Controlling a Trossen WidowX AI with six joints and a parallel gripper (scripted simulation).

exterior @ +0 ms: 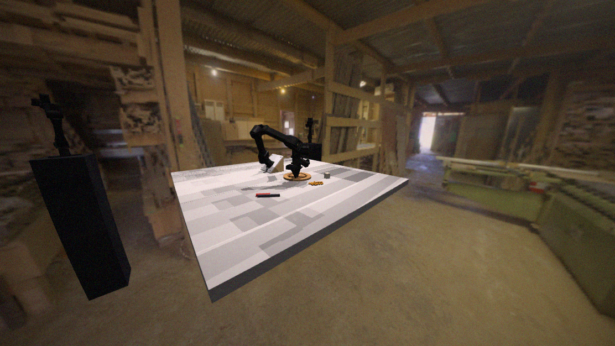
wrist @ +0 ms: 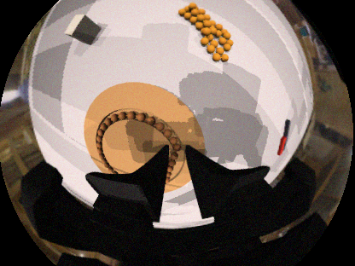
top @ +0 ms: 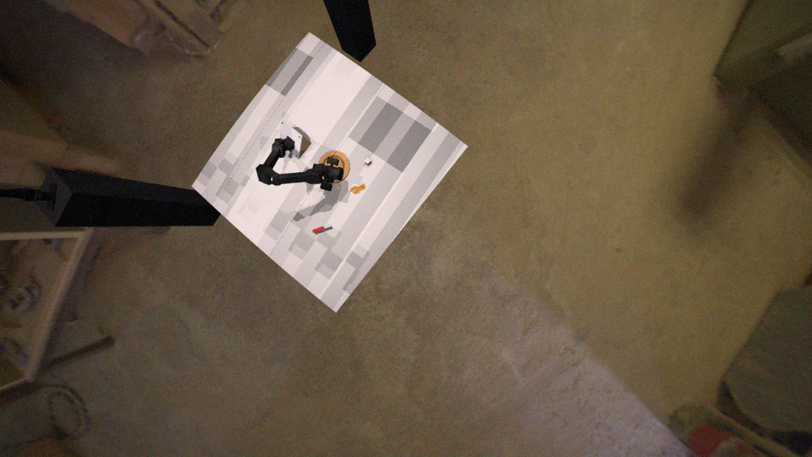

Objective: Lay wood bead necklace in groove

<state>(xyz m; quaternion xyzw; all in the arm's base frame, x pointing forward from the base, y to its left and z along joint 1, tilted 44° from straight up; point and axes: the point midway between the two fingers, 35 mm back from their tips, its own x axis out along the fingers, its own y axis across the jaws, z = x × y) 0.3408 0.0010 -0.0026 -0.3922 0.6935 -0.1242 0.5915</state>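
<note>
The round wooden bead board [top: 323,158] [exterior: 285,177] [wrist: 141,91] lies flat on the table below my gripper [exterior: 296,177] [wrist: 177,148]. The brown wood bead necklace [wrist: 131,115] lies on it as a loop. In the wrist view the groove line shows just outside the beads at the top and wider outside them at the right, where the beads run inside it. My fingers are slightly parted, low over the loop's right side, with beads between and below the tips and none visibly pinched. The near part of the loop is hidden behind the left finger.
A bunch of orange beads [top: 357,188] [exterior: 316,183] [wrist: 206,31] lies beyond the board. A small pale block [top: 368,160] [exterior: 327,175] [wrist: 83,30] stands near it. A red and dark stick [top: 318,229] [exterior: 263,195] [wrist: 282,145] lies to one side.
</note>
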